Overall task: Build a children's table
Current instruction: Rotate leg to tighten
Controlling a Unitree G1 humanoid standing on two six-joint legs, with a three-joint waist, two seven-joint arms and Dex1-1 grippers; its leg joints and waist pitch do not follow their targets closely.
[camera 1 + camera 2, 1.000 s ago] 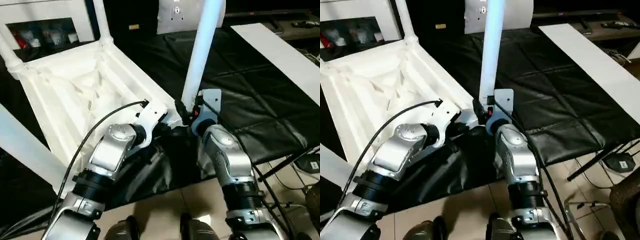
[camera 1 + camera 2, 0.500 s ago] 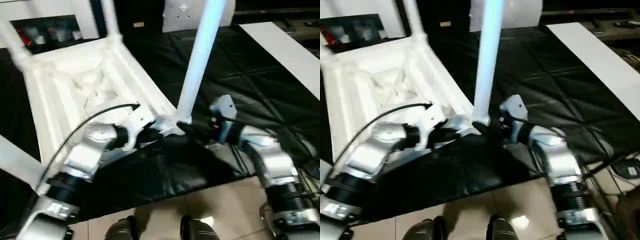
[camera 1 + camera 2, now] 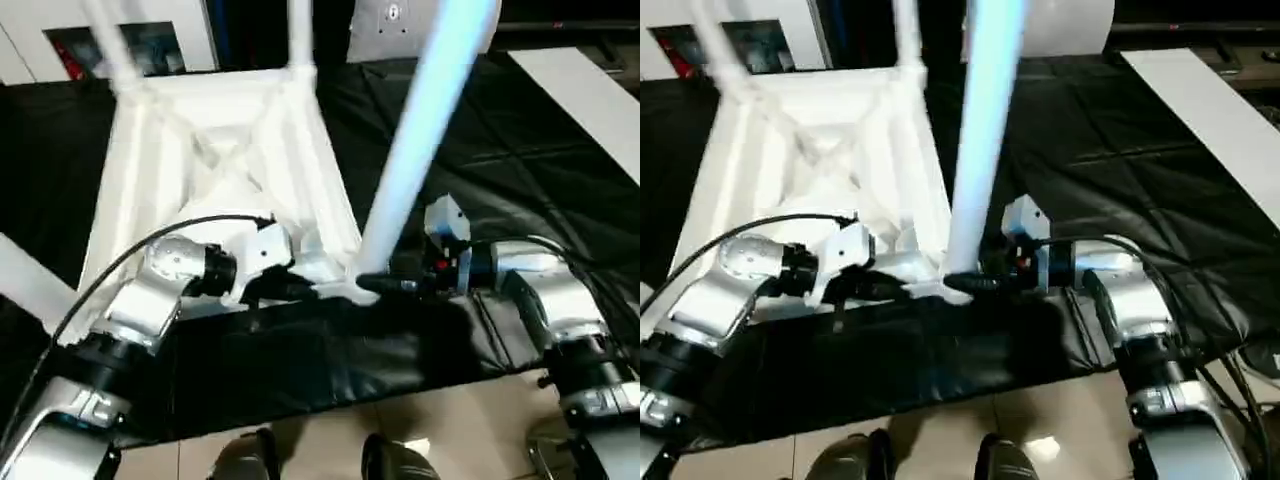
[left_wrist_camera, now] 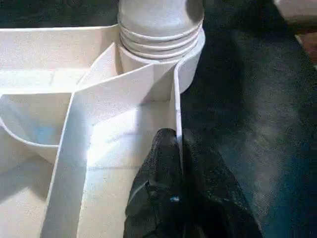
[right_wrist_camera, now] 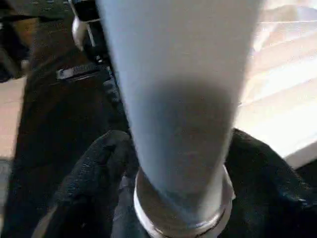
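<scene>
The children's table lies upside down, its white ribbed top [image 3: 200, 150] on the black workbench. Two legs stand in the far corner sockets [image 3: 300, 30] [image 3: 112, 55], and another leg crosses the left edge [image 3: 30, 280]. A fourth leg [image 3: 420, 130] rises from the near right corner socket [image 4: 161, 44]. My left gripper [image 3: 300, 290] is shut on the top's thin rim wall [image 4: 177, 124] just beside that socket. My right gripper [image 3: 372, 284] reaches in from the right, and its black fingers [image 5: 94, 168] hug the foot of that leg [image 5: 178, 124] on both sides.
A black sheet covers the workbench [image 3: 520, 170], whose near edge drops to a tiled floor [image 3: 450, 420]. A long white board [image 3: 590, 90] lies at the back right. A white shelf unit [image 3: 60, 30] stands behind at the left. A cable [image 3: 130, 260] loops over my left forearm.
My right forearm has swung from the near side round to the right of the leg, its gripper staying at the leg's foot. The left gripper keeps its hold on the rim. The camera has shifted.
</scene>
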